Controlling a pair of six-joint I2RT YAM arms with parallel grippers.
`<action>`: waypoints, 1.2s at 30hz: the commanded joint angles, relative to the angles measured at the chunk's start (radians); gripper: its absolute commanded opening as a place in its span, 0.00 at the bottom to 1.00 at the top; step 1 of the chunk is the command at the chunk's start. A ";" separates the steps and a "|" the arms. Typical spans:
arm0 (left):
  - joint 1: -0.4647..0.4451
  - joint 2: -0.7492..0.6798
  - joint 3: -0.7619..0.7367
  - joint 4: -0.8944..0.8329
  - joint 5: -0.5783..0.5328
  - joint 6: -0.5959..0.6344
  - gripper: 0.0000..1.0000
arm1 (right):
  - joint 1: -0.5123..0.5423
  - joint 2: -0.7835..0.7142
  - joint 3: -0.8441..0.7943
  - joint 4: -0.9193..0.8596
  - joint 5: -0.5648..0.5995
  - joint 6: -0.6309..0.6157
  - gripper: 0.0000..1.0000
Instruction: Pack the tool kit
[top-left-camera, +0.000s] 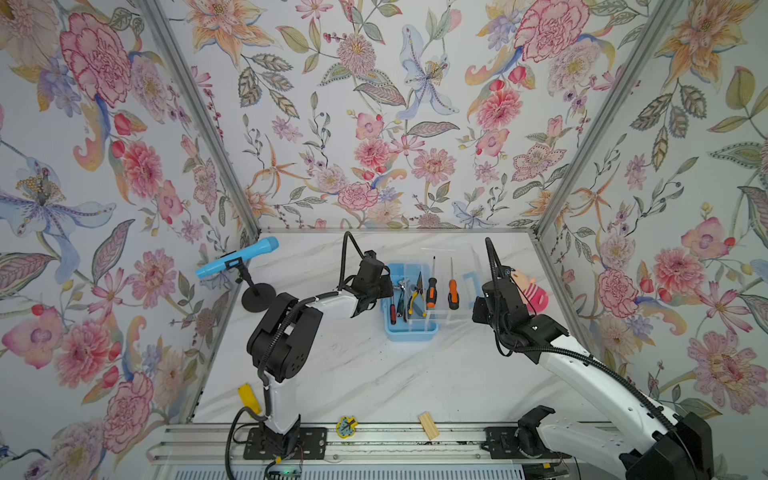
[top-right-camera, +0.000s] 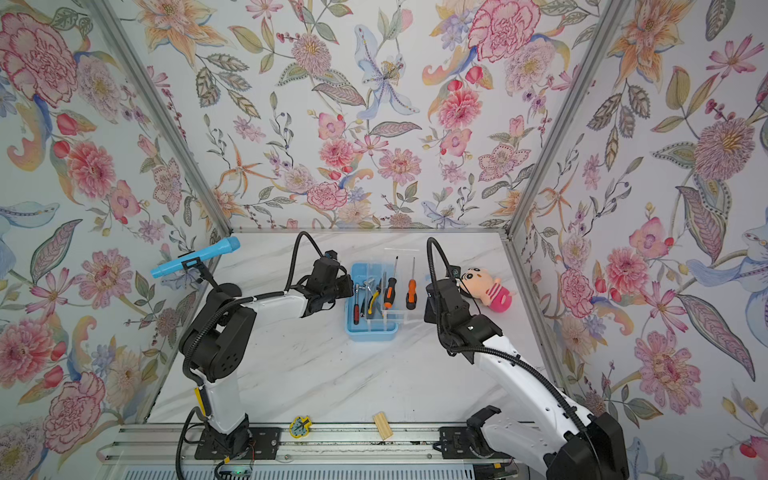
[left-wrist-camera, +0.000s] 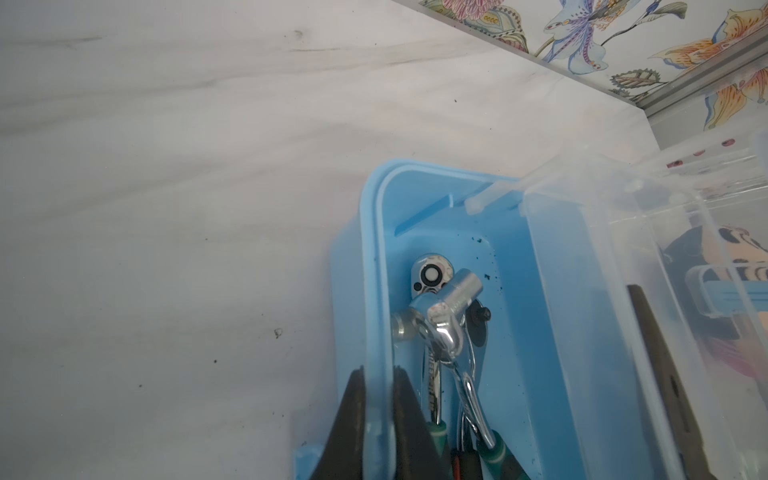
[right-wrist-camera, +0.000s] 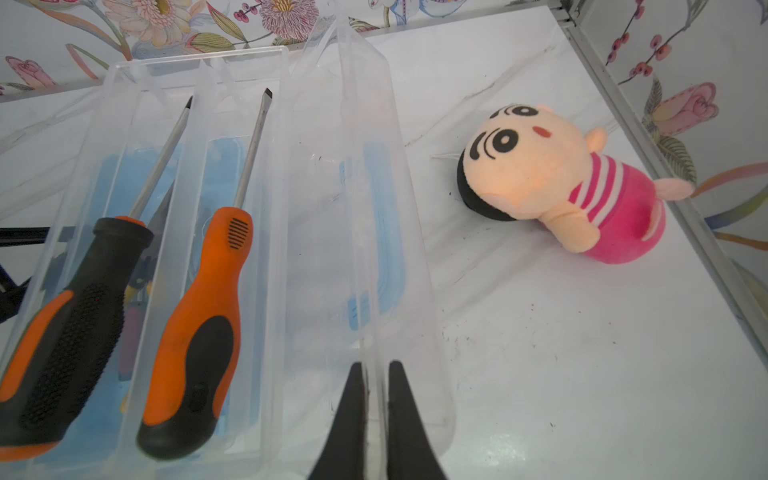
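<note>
tools (left-wrist-camera: 440, 332) are stowed in blue box (left-wrist-camera: 374, 199) and clear tray (right-wrist-camera: 199, 56). left gripper (left-wrist-camera: 377, 374) clamps box wall, right gripper (right-wrist-camera: 376, 370) a clear wall (right-wrist-camera: 353, 187); closing likely remains

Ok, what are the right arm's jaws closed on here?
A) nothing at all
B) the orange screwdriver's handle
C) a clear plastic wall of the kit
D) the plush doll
C: in the right wrist view the right jaws pinch the thin clear plastic wall, while the plush doll lies apart from them.
</note>
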 joint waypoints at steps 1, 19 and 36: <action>-0.068 -0.076 -0.028 0.034 0.103 0.032 0.00 | 0.119 0.054 0.092 0.132 0.062 -0.061 0.00; -0.105 -0.232 -0.260 0.182 -0.069 -0.199 0.00 | 0.383 0.260 0.244 0.178 -0.171 -0.134 0.14; -0.104 -0.236 -0.231 0.135 -0.115 -0.176 0.00 | 0.281 0.179 0.211 0.238 -0.348 -0.027 0.56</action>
